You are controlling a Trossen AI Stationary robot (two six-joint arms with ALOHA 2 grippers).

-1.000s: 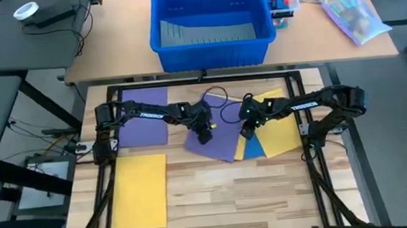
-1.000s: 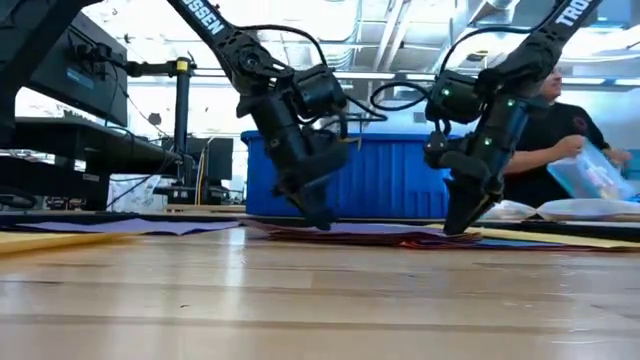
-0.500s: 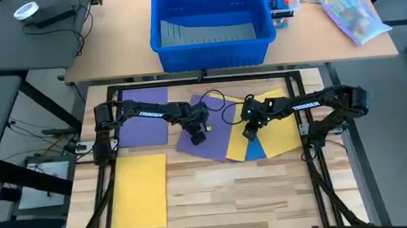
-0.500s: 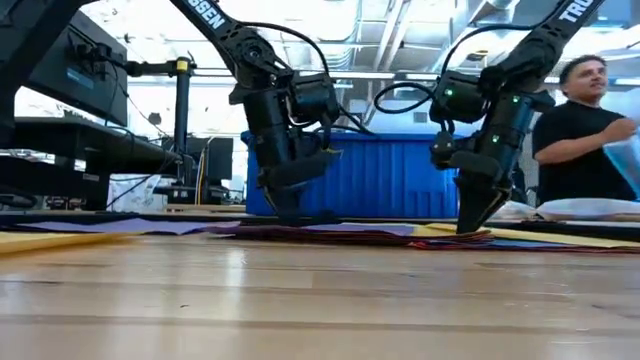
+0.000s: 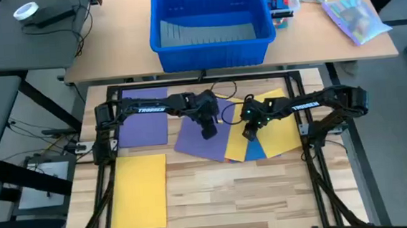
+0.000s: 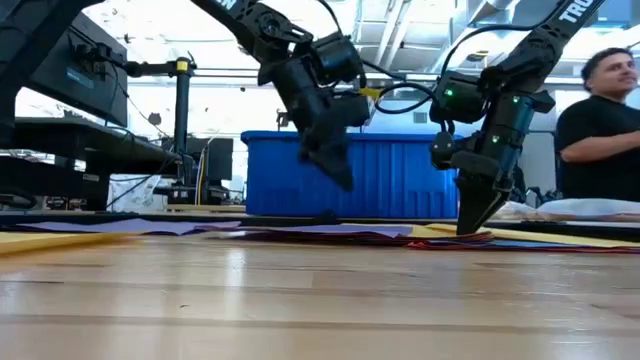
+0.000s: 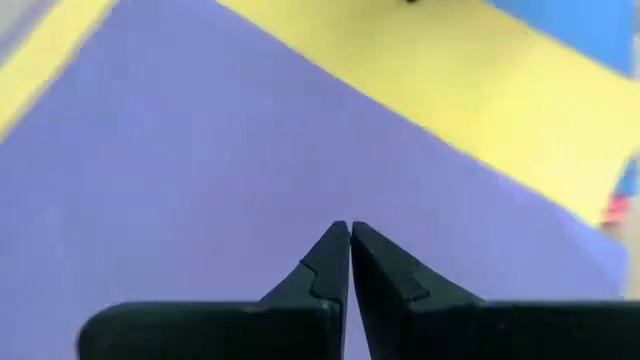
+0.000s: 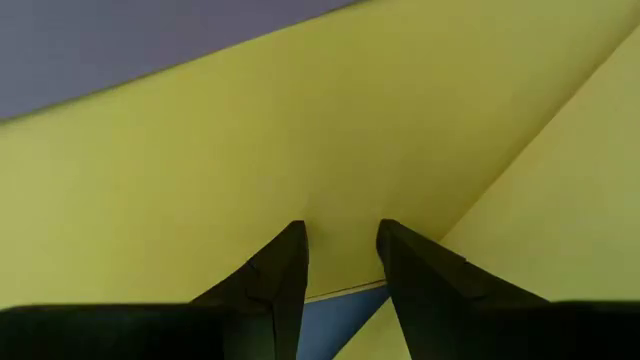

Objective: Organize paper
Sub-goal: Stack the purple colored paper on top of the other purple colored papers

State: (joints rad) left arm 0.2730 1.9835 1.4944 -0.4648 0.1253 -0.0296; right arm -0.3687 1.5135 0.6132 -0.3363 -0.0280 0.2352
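My left gripper [image 6: 335, 175] hangs in the air above the tilted purple sheet [image 5: 204, 139] in the middle of the table [image 5: 216, 192], clear of the paper, and my left wrist camera shows its two fingers [image 7: 335, 262] pressed together with nothing between them. My right gripper [image 6: 472, 225] points straight down with its tips at the yellow sheet [image 5: 236, 142] that lies just beside that purple one; its fingers [image 8: 280, 270] are a little apart, and between them I see the yellow surface and a sliver of the blue sheet [image 5: 253, 151] below. That blue sheet peeks out as a small wedge between this yellow sheet and a second, larger yellow one [image 5: 283, 126] that spreads toward my right arm's base. From table height a thin reddish edge [image 6: 440, 241] shows in this overlapping heap. Well apart from the heap, on my left side, a second purple sheet [image 5: 143, 118] lies flat by my left arm's base, and a lone yellow sheet [image 5: 138, 192] lies nearer the front edge. Beyond the table sits a big blue bin [image 5: 210, 24], and a person in a dark shirt [image 6: 598, 125] stands behind, on the right in the low view.
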